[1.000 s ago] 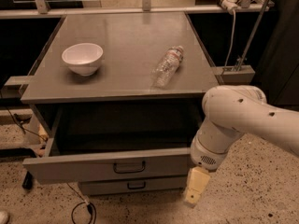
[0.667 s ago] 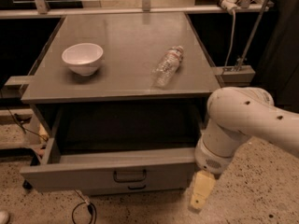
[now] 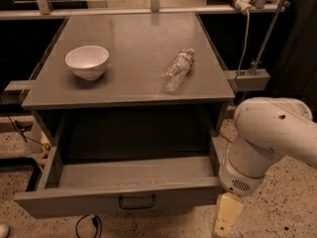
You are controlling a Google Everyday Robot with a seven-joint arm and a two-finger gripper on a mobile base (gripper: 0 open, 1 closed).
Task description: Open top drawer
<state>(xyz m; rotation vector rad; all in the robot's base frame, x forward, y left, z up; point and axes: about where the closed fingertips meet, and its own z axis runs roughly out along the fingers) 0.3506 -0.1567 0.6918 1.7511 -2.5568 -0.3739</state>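
Top drawer (image 3: 124, 195): slid farther out from under tabletop (image 3: 133, 38) than a second ago, deep tray now open to view, nothing seen inside. Judgement: task all but done, little travel left. Black handle (image 3: 137, 201) below middle of tabletop's front edge, nothing on it. Gripper (image 3: 227, 219) below tabletop's right front corner, just beside drawer's right front end, well apart from handle. Jaws open or closed: cannot tell.

Claw (image 3: 225, 224) at corner of top drawer (image 3: 133, 175)
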